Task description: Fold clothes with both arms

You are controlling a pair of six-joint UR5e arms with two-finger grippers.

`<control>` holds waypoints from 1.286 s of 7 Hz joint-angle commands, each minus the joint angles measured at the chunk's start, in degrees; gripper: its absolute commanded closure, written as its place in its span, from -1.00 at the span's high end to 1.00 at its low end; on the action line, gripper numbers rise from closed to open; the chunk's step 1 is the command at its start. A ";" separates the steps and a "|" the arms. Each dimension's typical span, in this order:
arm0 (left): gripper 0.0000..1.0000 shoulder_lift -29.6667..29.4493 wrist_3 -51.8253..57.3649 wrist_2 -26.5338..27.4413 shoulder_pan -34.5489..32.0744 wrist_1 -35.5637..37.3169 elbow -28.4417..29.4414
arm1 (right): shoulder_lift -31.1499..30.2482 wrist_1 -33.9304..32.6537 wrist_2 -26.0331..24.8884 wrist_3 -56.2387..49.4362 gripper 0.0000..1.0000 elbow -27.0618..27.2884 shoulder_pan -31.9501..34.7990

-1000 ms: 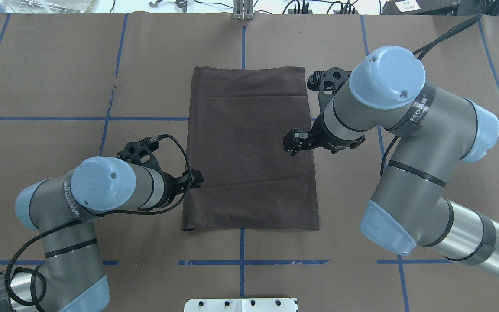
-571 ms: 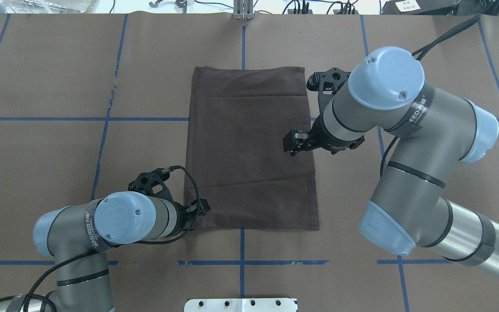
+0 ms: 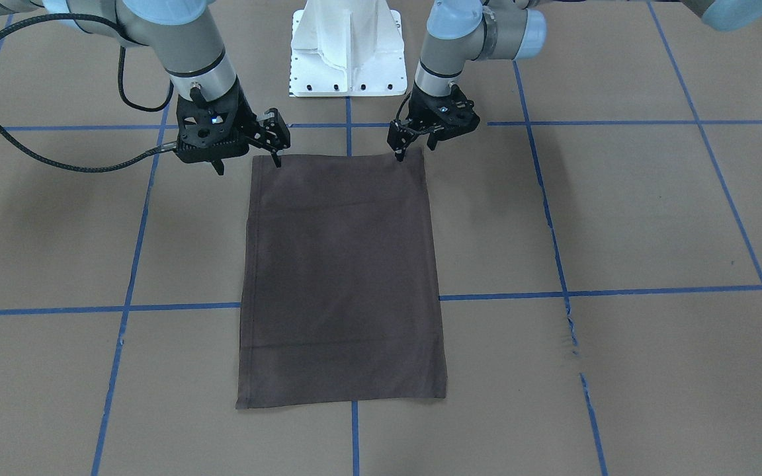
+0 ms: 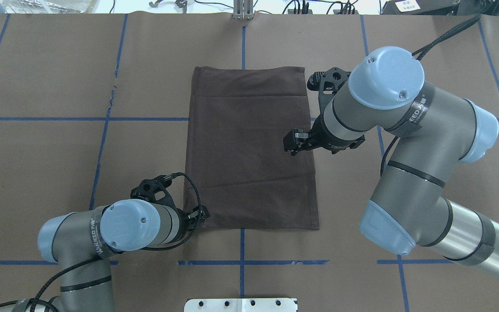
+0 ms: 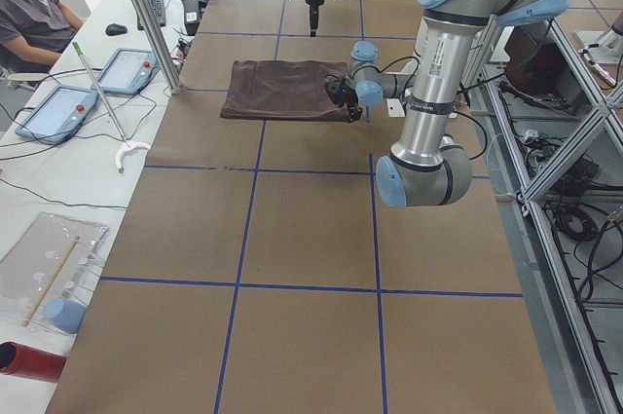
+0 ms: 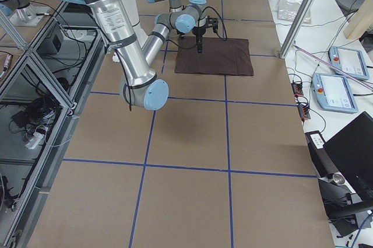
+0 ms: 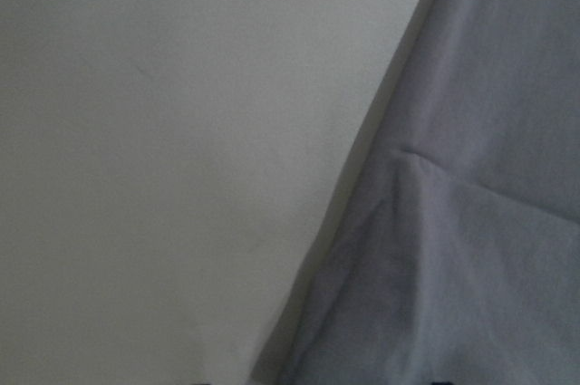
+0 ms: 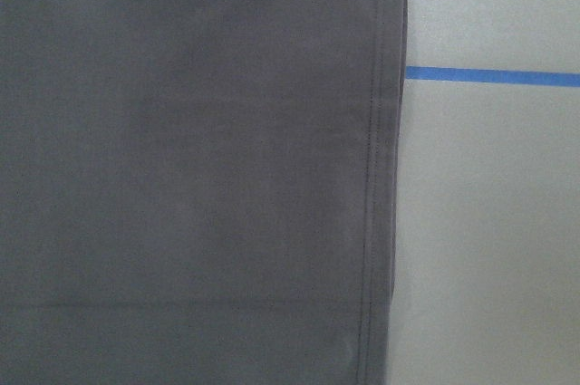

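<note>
At T-shirt (image 4: 249, 151) corner, left gripper (image 4: 202, 214)

Left arm (image 4: 80, 236): elbow folded back toward the base, wrist low at the T-shirt's (image 4: 249, 147) corner nearest the robot on its left side. Left gripper (image 3: 414, 149) points down with its fingers apart, one fingertip at the edge of that corner; contact cannot be made out.

Right arm (image 4: 405, 186): reaches in from the T-shirt's right side, wrist held high above it. Right gripper (image 4: 293, 143) hangs over the T-shirt's right edge, pointing down, fingers spread wide and clear of the cloth.
</note>
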 commanded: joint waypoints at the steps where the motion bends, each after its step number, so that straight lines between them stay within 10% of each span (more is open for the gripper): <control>1: 0.49 -0.07 0.06 0.51 0.01 0.01 0.28 | -0.01 0.00 -0.05 -0.27 1.00 -0.02 0.09; 9: -1.00 -0.86 0.85 0.51 -0.07 -0.08 0.01 | -1.14 0.00 -0.05 0.33 1.00 -0.11 0.09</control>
